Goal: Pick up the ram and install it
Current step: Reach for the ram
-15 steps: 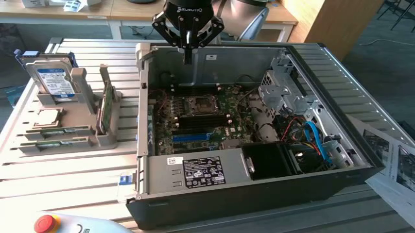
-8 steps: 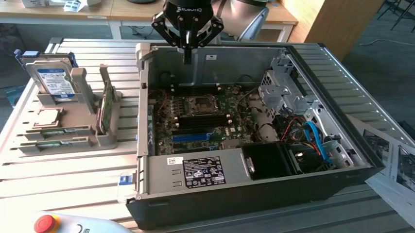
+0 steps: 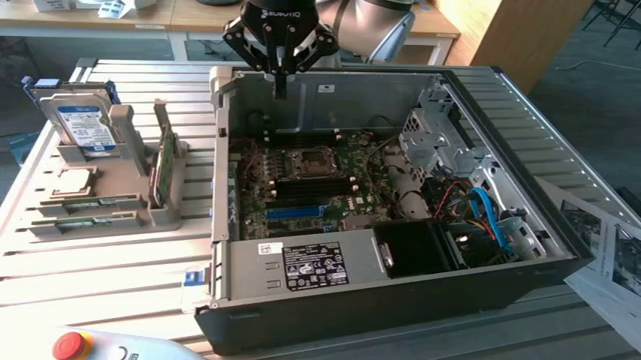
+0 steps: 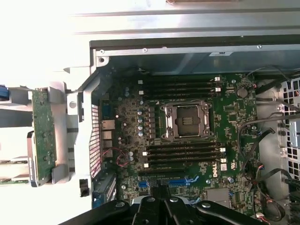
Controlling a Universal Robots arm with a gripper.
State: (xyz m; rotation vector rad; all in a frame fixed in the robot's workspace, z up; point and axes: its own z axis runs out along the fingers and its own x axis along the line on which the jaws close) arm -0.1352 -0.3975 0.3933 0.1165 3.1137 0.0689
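Note:
Two ram sticks (image 3: 92, 203), narrow and green, lie flat in the grey holder (image 3: 150, 217) at the exterior view's left, outside the computer. My gripper (image 3: 281, 88) hangs over the back of the open computer case (image 3: 401, 300), well apart from the sticks, fingers shut with nothing between them. In the wrist view the gripper (image 4: 161, 208) looks straight down on the green motherboard (image 4: 140, 122). Black memory slots (image 4: 180, 85) run on one side of the processor socket (image 4: 185, 121), with more slots (image 4: 183, 154) on the other side.
The holder also carries a blue-labelled hard drive (image 3: 82, 124), an upright broader green card (image 3: 161, 166), seen too in the wrist view (image 4: 43, 133), and a processor chip (image 3: 72, 181). A power supply (image 3: 311, 266), drive cage (image 3: 431, 139) and cables fill the case. A red button (image 3: 68, 345) sits in front.

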